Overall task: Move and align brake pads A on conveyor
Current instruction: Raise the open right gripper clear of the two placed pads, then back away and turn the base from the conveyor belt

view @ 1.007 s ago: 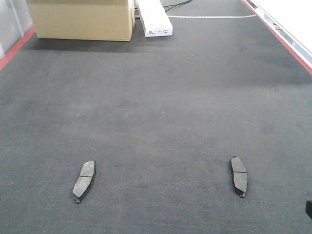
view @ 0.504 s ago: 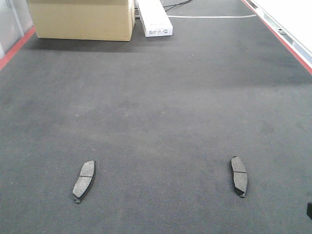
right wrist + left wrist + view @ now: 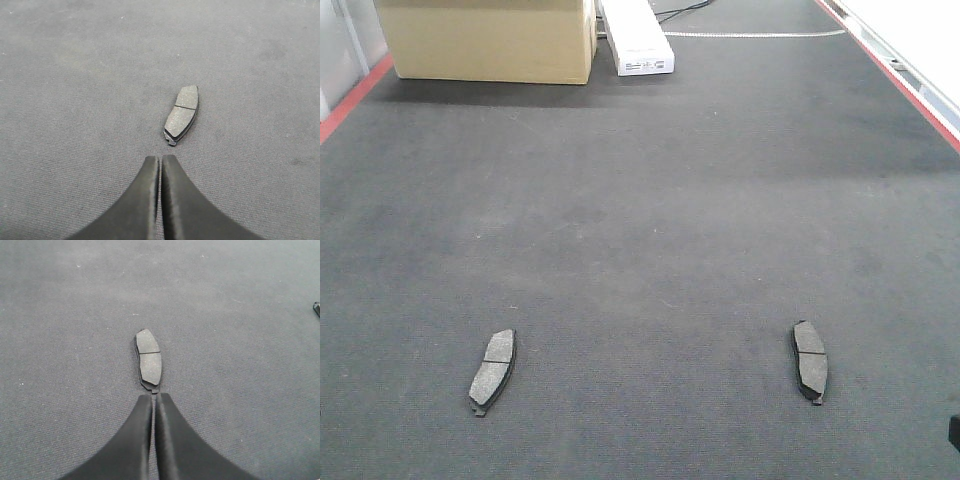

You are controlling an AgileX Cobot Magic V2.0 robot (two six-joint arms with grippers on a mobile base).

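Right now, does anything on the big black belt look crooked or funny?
Nothing is broken or spilled. In the right wrist view, one small dark grey curved brake pad lies slanted on the rough charcoal-black conveyor belt, off-line from the shut black right hand.

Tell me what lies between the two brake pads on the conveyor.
Only bare conveyor between the left brake pad and right brake pad, seen in the front-facing view.
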